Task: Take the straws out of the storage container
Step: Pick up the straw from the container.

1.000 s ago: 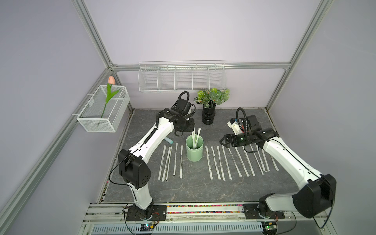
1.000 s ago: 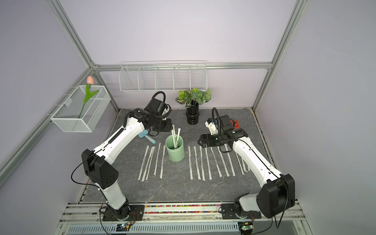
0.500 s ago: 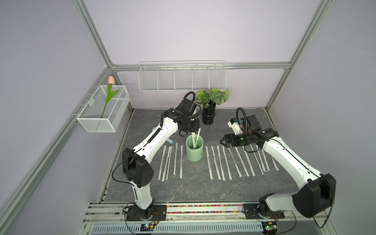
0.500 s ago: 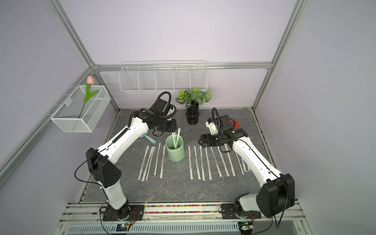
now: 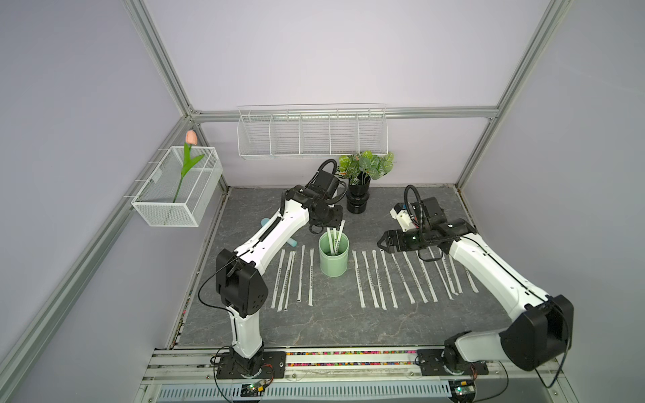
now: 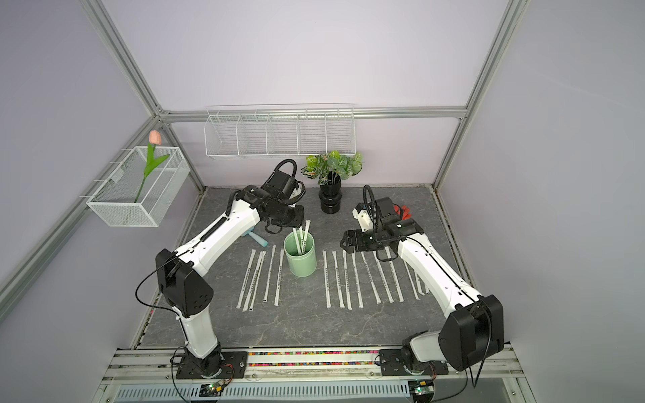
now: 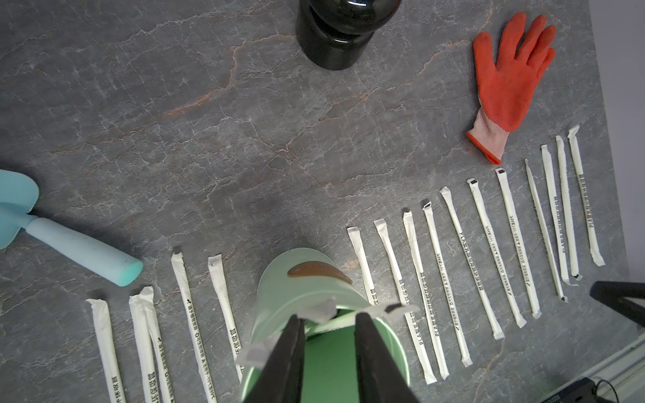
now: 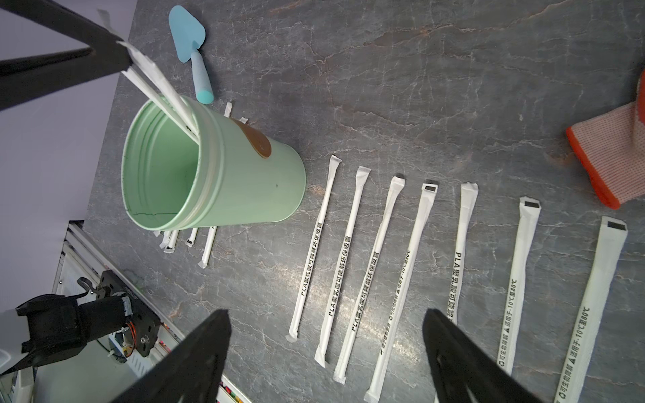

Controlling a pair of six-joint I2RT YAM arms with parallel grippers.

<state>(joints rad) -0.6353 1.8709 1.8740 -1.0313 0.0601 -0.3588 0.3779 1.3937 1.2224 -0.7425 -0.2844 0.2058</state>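
Observation:
The storage container, a mint-green cup [image 5: 333, 261] [image 6: 301, 260] [image 8: 237, 181], stands upright mid-table with three straws [image 5: 336, 237] leaning in it. My left gripper [image 7: 328, 315] [image 5: 331, 226] hangs just over its rim [image 7: 296, 289], jaws a little apart. The straw tops [image 7: 321, 310] sit at and beside its fingertips, and the gap shows the cup's inside. My right gripper [image 8: 326, 314] [image 5: 380, 242] hovers wide open and empty to the right of the cup. Beneath it lies a row of several wrapped straws [image 5: 401, 279]. Several more straws [image 5: 293, 275] lie to the cup's left.
A black vase with green leaves [image 5: 356, 202] stands behind the cup. A teal trowel [image 7: 80, 249] lies under my left arm, and a red glove [image 7: 509, 73] at the back right. A wire rack [image 5: 310, 132] hangs on the back wall, a tulip basket [image 5: 178, 195] on the left wall.
My left arm has swung right from behind the cup, bringing its gripper over the straw tops. The right arm has not moved.

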